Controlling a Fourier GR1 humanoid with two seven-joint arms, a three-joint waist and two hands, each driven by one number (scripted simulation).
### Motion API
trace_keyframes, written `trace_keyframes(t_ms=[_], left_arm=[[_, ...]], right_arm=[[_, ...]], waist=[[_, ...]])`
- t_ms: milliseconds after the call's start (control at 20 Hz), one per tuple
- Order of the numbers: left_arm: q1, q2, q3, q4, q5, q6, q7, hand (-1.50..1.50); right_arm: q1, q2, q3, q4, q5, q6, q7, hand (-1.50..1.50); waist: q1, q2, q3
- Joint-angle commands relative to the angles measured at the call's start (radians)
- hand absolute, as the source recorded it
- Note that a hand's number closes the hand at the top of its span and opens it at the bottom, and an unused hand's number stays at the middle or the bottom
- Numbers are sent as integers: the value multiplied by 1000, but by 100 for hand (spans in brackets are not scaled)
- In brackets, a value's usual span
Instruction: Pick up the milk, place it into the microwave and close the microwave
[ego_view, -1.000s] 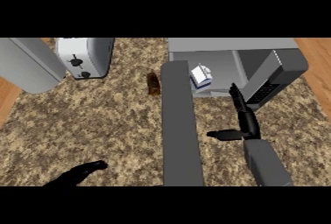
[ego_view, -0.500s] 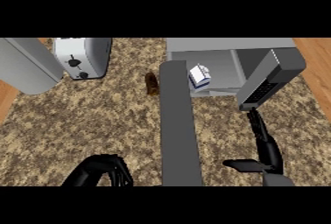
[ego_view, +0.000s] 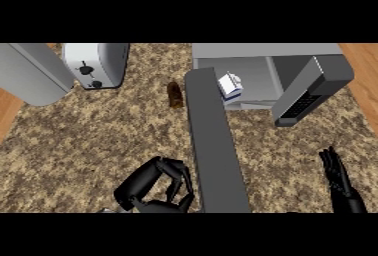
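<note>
The milk carton (ego_view: 229, 86), white with blue, stands inside the open microwave (ego_view: 266, 51) at the top right, near the left of its cavity. The microwave's grey door (ego_view: 214, 150) swings out wide and runs down the middle of the view toward me. My left hand (ego_view: 156, 186) is low, just left of the door's outer end, with its fingers curled and nothing in them. At the lower right edge my right hand (ego_view: 341, 181) is open with straight fingers pointing up, well below the microwave and holding nothing.
A silver toaster (ego_view: 96, 64) stands at the top left, next to a large grey rounded object (ego_view: 29, 72). A small brown bottle (ego_view: 175, 95) is just left of the door's hinge. The microwave's dark keypad panel (ego_view: 306, 95) is on its right.
My right hand has drawn back from the microwave's mouth to the lower right edge. My left hand has come up from the bottom edge toward the door's left side, fingers curling.
</note>
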Motion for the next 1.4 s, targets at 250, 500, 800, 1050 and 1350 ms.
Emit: trace_keyframes(t_ms=[250, 500, 800, 1050, 1350], left_arm=[[-237, -2, -257, 448, 50, 197, -145, 150], [-343, -2, -419, 632, 194, 288, -233, 150], [-430, -2, -573, 605, 315, 557, -142, 150], [-492, -1, -604, 600, 401, 694, -136, 150], [-512, -1, -571, 571, 535, 806, -209, 150]], right_arm=[[181, -41, -35, -238, -103, 110, 0, -150], [163, -79, -51, -315, -181, 171, 78, -150], [148, -122, -49, -368, -257, 226, 63, -150], [121, -132, -13, -417, -262, 220, 81, -150], [104, -167, 13, -482, -301, 240, 158, -150]], waist=[[2, 5, 0], [-25, 12, -2], [-78, 14, -3], [-112, 23, -4], [-144, 35, -10]])
